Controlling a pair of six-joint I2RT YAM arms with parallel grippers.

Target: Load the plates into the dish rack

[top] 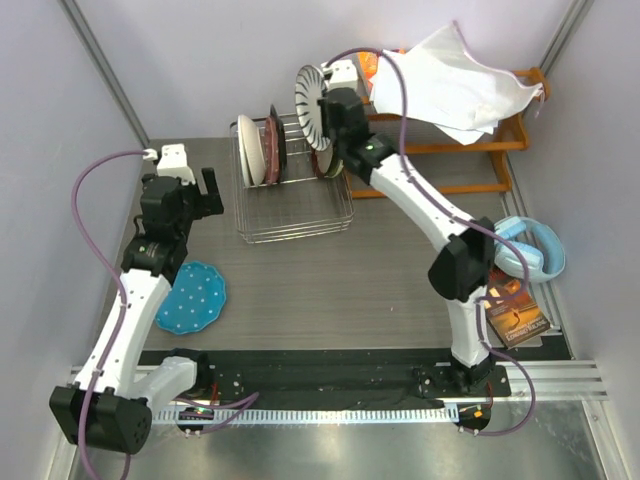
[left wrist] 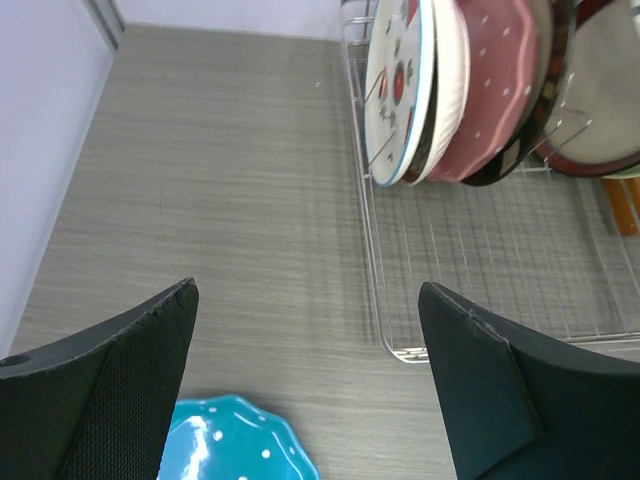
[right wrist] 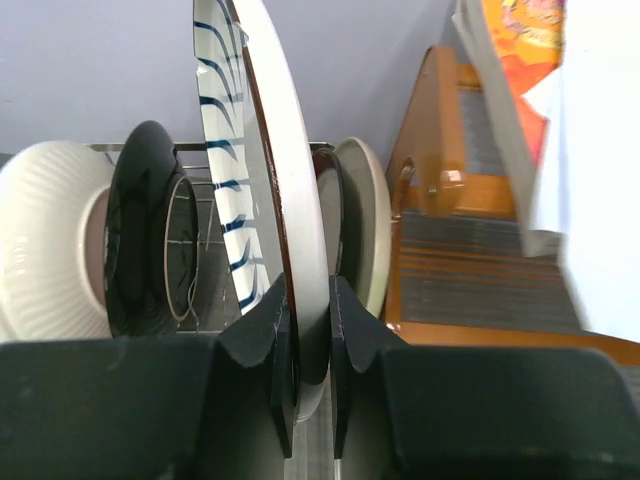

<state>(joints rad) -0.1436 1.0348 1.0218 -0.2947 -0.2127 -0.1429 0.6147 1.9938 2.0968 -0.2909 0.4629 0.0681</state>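
Top, left-wrist and right-wrist views, read from left to right. At far left the left fingers hang above the worktop, spread wide apart with nothing between them. Below them, near the front left of the worktop, the blue plate lies flat, well apart from the dish rack. At the left end of the rack the sprig plate stands on edge, its decorated face turned left, and a reddish plate with a dark rim stands just beside it. Further right in the rack stands a dark-rimmed cream plate. The right fingers are clamped on the rim of the striped plate, which they hold upright at the far right end of the rack, between the standing plates (whether its lower edge touches the wires cannot be told). Right of the rack stands an orange wooden shelf, with a white cloth draped over its top. Blue headphones and a book lie at the right edge of the worktop.
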